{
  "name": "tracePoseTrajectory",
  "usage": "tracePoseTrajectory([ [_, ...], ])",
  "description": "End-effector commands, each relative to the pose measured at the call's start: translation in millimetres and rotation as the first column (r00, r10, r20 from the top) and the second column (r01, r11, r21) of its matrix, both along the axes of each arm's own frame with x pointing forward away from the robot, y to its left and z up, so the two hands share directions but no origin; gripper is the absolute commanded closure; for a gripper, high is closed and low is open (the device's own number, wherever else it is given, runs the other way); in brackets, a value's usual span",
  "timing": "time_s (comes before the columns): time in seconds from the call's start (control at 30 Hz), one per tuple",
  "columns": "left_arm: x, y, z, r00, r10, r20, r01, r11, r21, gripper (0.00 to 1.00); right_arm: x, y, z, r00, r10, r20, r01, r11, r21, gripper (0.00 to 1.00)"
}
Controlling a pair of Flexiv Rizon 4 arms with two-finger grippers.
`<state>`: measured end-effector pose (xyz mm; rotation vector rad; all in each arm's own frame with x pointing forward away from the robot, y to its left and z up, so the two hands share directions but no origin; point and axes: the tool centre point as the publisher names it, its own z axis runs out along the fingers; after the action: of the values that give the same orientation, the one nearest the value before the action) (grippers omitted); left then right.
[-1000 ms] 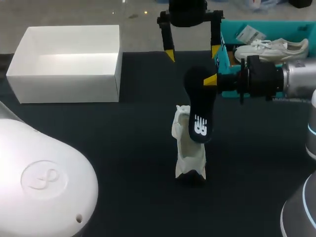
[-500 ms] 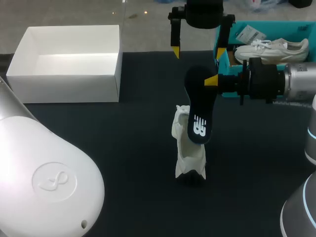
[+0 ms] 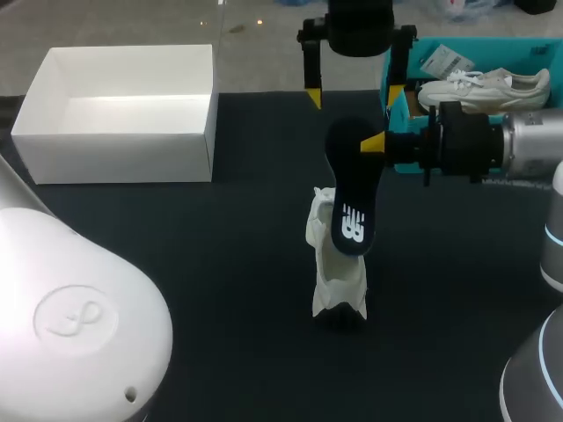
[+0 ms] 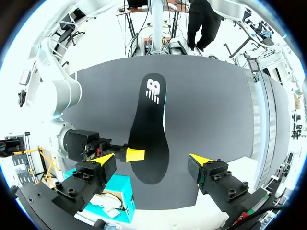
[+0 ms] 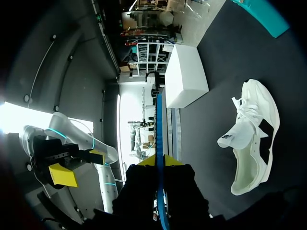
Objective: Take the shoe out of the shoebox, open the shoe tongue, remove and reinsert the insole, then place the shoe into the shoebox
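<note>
The flat black insole with a white logo (image 3: 352,198) is pinched near its far end by the right end effector (image 3: 374,142). Its long axis runs far-to-near, with the logo end pointing down over the white sneaker (image 3: 339,277) on the dark counter (image 3: 220,264). The left end effector (image 3: 352,94) hovers open just beyond, slightly farther right than a second ago.

No word or number reads plainly; the black insole (image 3: 352,189) bears a white logo (image 3: 353,226) of blocky letters near its lower end. Just under the insole, the white shoe (image 3: 337,272) has a small dark mark (image 5: 229,137) on its tongue, too small to read. Beyond the insole to the right, a tag (image 3: 446,61) with fine print lies in the teal box (image 3: 493,41), unreadable. Well left of the insole, the left arm's white cover (image 3: 106,264) shows an embossed loop emblem (image 3: 63,318) in a ring.
</note>
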<state>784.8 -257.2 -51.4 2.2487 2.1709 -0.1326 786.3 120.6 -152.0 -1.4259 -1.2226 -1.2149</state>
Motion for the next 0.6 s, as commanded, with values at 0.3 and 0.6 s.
tracePoseTrajectory([
  [0.3,1.8,11,3,1.000,0.011,-0.005,-0.011,0.995,-0.104,0.00,1.6,6,2,1.000,0.000,0.002,0.000,1.000,-0.001,1.00],
  [0.6,0.8,27,20,0.995,0.092,0.039,-0.046,0.768,-0.639,0.00,-0.2,0,4,1.000,-0.006,-0.002,0.006,1.000,0.009,1.00],
])
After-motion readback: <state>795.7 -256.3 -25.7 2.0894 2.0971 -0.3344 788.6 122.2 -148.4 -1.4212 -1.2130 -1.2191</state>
